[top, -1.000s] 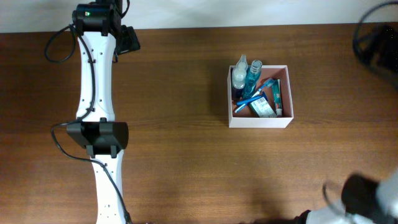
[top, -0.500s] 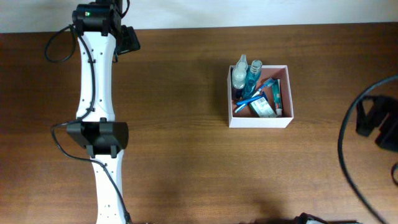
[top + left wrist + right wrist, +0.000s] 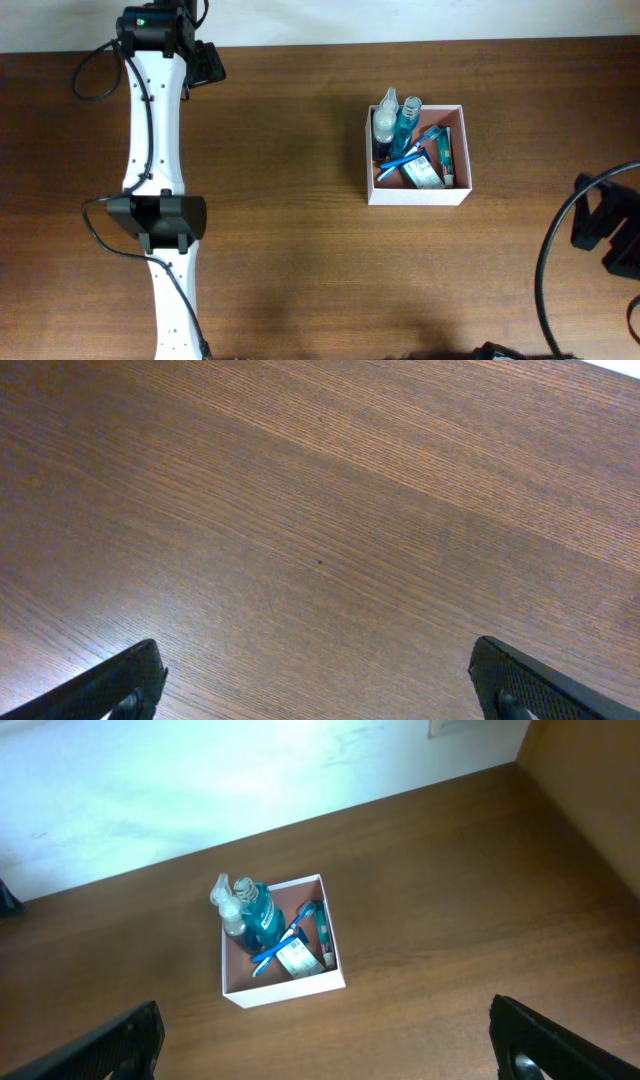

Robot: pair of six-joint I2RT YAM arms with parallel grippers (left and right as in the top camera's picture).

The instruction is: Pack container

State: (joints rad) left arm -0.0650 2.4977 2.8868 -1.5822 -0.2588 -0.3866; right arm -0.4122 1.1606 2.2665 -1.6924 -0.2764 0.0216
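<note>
**Desk:** What are you seeing, starting from the left?

**Operator:** I'm watching the left arm (image 3: 150, 150) lying stretched along the left side of the wooden table (image 3: 300, 250), pointing toward the far edge. The left gripper (image 3: 320, 690) is gaping wide over bare wood, gripping nothing.

**Desk:** And the container?

**Operator:** The container (image 3: 417, 194) is sitting right of centre, toward the far edge, well apart from both arms. I'm looking at a square, shallow box with thin white walls and a reddish-pink inside. It's holding a clear spray bottle (image 3: 385, 120) and a blue bottle (image 3: 408, 118) side by side at its far left corner. A blue toothbrush (image 3: 405, 157) is lying slantwise, a tube (image 3: 446, 155) is lying along the right wall, and a small carton (image 3: 423, 176) is near the front.

**Desk:** Anything in the way?

**Operator:** A black cable (image 3: 548, 270) is looping at the table's right edge beside the right arm (image 3: 605, 235). The right gripper (image 3: 335, 1045) is hanging high, tips spread wide, empty, looking down on the box.
</note>
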